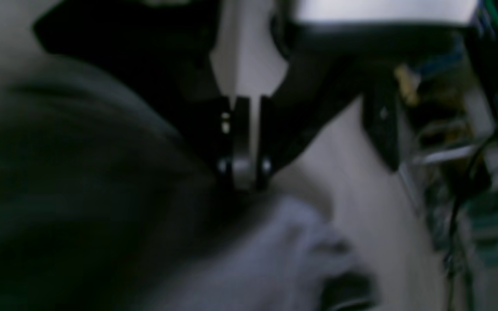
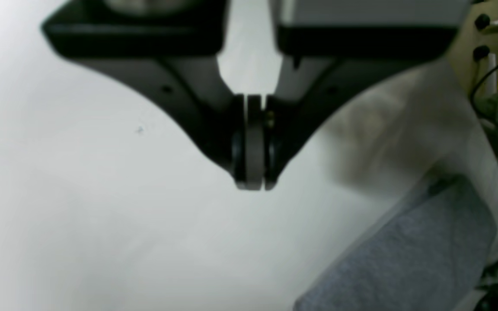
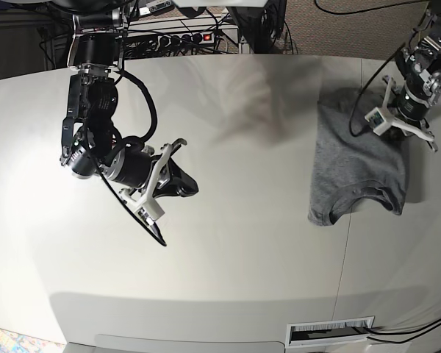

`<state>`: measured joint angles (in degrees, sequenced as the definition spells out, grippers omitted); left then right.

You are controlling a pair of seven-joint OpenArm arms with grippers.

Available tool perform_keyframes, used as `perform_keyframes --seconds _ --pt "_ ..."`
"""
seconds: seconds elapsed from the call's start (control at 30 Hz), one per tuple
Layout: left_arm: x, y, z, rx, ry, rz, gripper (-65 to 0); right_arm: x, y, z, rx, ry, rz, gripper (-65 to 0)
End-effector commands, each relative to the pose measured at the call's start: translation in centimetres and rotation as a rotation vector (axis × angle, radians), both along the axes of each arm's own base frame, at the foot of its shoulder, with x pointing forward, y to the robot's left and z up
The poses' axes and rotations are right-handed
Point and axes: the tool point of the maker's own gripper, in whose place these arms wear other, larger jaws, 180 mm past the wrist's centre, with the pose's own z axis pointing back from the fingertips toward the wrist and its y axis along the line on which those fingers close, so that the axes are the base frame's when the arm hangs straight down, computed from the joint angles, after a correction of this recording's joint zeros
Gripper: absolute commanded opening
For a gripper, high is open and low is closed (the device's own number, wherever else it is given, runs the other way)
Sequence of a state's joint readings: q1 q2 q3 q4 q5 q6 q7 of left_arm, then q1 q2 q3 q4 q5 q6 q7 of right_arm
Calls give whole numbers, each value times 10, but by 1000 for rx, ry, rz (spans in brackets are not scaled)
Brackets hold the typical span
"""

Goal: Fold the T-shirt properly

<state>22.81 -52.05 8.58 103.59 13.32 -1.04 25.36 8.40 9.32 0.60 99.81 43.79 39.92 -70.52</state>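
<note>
The T-shirt (image 3: 359, 158) lies folded at the right side of the bench (image 3: 235, 257), directly beneath the left end effector (image 1: 244, 183), clenched on its fabric, while the right end effector (image 2: 253, 183) hangs clenched and empty, well apart at left.

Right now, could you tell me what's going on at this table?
A two-armed robot is folding a grey T-shirt lying partly folded at one side of the white table. The left hand is raised above the table, closed on the cloth. The right hand hangs shut and empty above bare table.
</note>
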Motion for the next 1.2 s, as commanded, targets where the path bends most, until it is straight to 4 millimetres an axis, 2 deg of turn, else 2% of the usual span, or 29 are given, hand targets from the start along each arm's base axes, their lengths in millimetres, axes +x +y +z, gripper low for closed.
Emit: perform_keyframes --seconds 0.0,0.17,0.27,0.33,0.57,0.83,0.9,1.0,1.1,1.17 --pt "13 7 15 21 -59 11 -631 7 3 17 30 -52 5 -650" --pt "22 25 31 49 -135 127 -631 5 2 14 15 -37 9 -650" --pt "20 25 36 45 -139 176 -631 5 -1 12 4 -32 8 -650" --pt "18 17 39 0 -143 212 -631 5 -4 12 -5 -32 7 -650" --pt "3 -44 36 -278 -93 275 -650 5 -15 10 -38 -31 2 -650" --pt "-11 -64 26 -339 -64 343 -650 5 -17 9 -44 -30 0 -650" --pt "-17 -68 32 -347 -79 339 -650 5 -18 8 -52 -30 -2 -650" --pt "-27 -75 53 -387 -120 317 -650 5 -19 7 -63 -28 -5 -650" --pt "-39 -71 74 -398 -155 331 -650 4 -20 5 -71 -20 -3 -650" --pt "-47 -64 81 -404 -166 350 -650 3 -21 3 -83 -8 0 -650"
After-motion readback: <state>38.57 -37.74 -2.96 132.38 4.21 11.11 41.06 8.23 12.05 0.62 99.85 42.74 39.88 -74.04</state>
